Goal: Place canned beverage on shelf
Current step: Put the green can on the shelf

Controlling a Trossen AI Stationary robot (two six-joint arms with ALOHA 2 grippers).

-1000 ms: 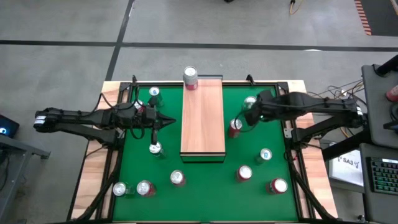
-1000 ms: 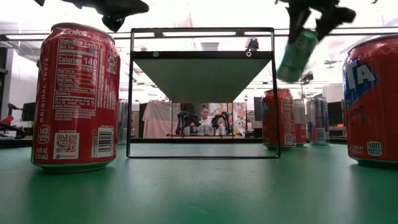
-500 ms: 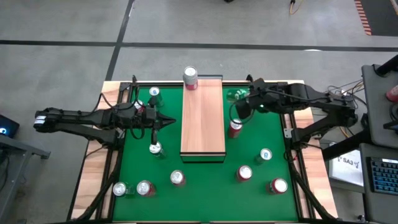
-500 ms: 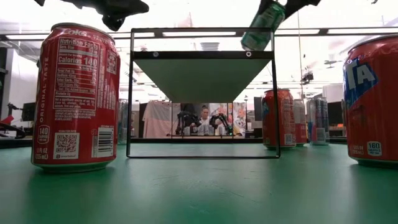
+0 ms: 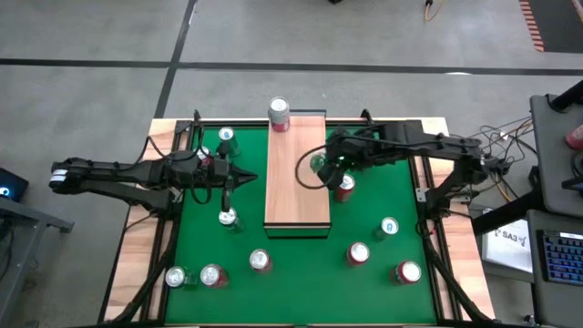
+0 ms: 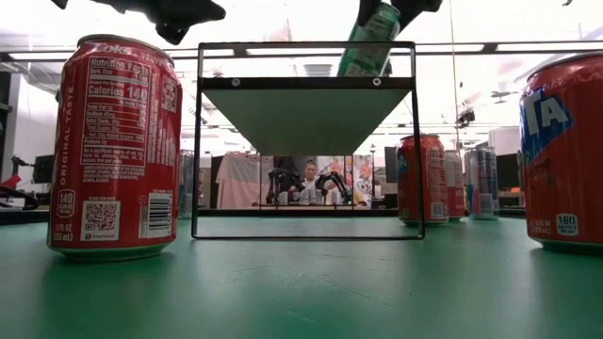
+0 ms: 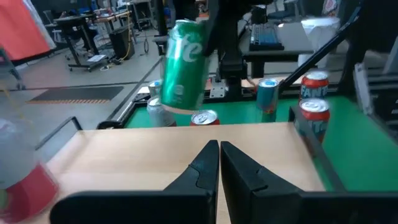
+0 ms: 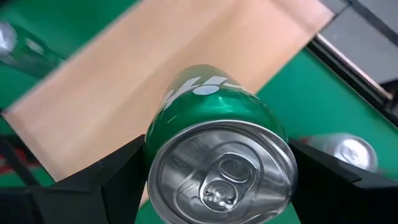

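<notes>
High view: we see the right gripper [image 5: 321, 167] clamped on a green can [image 5: 318, 165], held tilted in the air over the right edge of the shelf [image 5: 296, 173], while the left gripper [image 5: 248, 177], fingers pressed together, waits just left of the board.

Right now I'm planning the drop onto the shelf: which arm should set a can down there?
The right. Its gripper holds the green can in the air above the shelf. The left gripper waits beside the shelf, fingers shut and empty.
</notes>
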